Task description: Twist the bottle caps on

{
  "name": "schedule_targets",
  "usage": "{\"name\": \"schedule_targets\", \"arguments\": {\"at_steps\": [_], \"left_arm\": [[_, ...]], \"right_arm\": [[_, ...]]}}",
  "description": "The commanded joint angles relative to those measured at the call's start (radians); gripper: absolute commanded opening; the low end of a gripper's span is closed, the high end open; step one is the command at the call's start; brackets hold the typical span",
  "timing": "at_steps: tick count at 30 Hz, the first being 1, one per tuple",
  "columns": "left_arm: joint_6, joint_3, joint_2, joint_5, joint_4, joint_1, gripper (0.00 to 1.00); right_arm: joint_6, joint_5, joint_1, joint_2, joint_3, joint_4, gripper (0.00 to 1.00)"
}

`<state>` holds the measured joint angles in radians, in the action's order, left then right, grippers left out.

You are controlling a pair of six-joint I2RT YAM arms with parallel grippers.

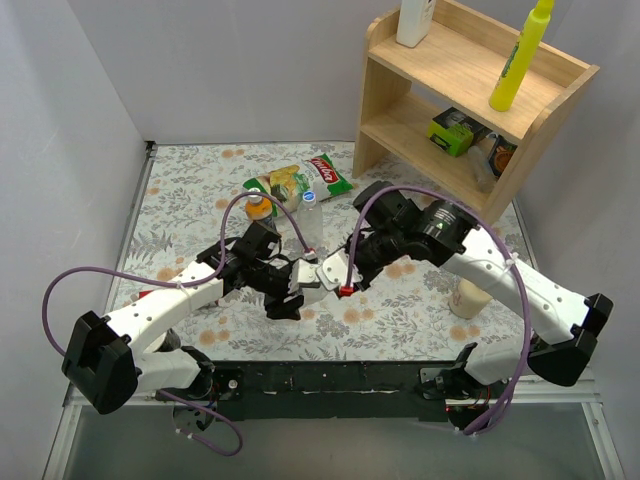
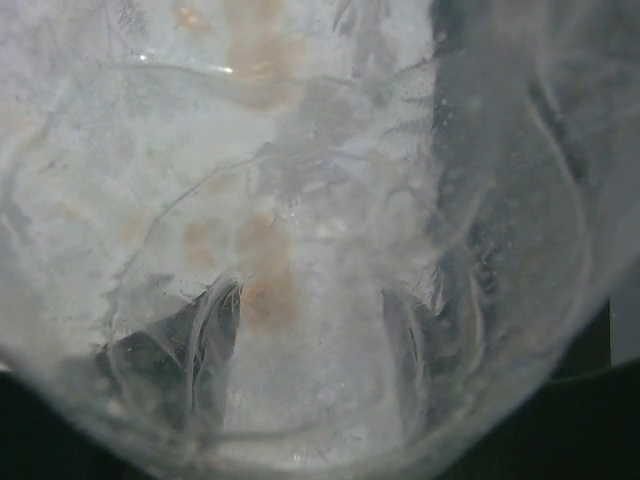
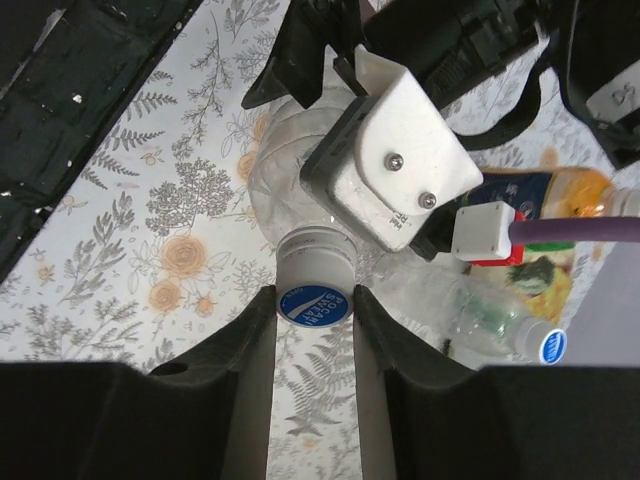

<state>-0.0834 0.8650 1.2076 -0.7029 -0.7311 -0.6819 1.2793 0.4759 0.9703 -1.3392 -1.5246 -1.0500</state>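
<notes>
My left gripper (image 1: 288, 292) (image 2: 310, 335) is shut on a clear bottle (image 2: 300, 200) (image 3: 290, 180), held tilted, cap end up, just above the table; its dark fingers (image 2: 212, 345) show through the plastic. My right gripper (image 1: 341, 283) (image 3: 315, 300) is shut on a blue bottle cap (image 3: 315, 306) sitting on that bottle's white neck (image 3: 314, 255). A second clear bottle (image 1: 312, 228) (image 3: 490, 315) stands behind with a blue cap (image 1: 309, 197) (image 3: 551, 346) on it. The small orange-liquid bottle (image 1: 258, 210) (image 3: 545, 193) stands to its left.
A green snack bag (image 1: 305, 178) lies behind the bottles. At the back right stands a wooden shelf (image 1: 400, 110) with a tall yellow bottle (image 1: 520, 60), a cream bottle (image 1: 415, 20) and a green box (image 1: 455, 130). A cream-coloured object (image 1: 468, 298) sits under the right arm.
</notes>
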Motion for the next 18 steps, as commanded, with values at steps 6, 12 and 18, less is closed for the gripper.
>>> {"name": "schedule_targets", "arguments": {"at_steps": [6, 12, 18], "left_arm": [[0.335, 0.029, -0.043, 0.336, 0.395, 0.001, 0.00], [0.421, 0.049, 0.009, 0.611, 0.464, -0.002, 0.00], [0.334, -0.009, -0.026, 0.482, 0.334, 0.002, 0.00]], "right_arm": [[-0.736, 0.246, -0.152, -0.391, -0.339, -0.145, 0.01], [-1.149, 0.469, -0.248, -0.523, -0.328, -0.073, 0.01], [-0.915, 0.443, -0.338, -0.503, -0.502, -0.114, 0.49]]}}
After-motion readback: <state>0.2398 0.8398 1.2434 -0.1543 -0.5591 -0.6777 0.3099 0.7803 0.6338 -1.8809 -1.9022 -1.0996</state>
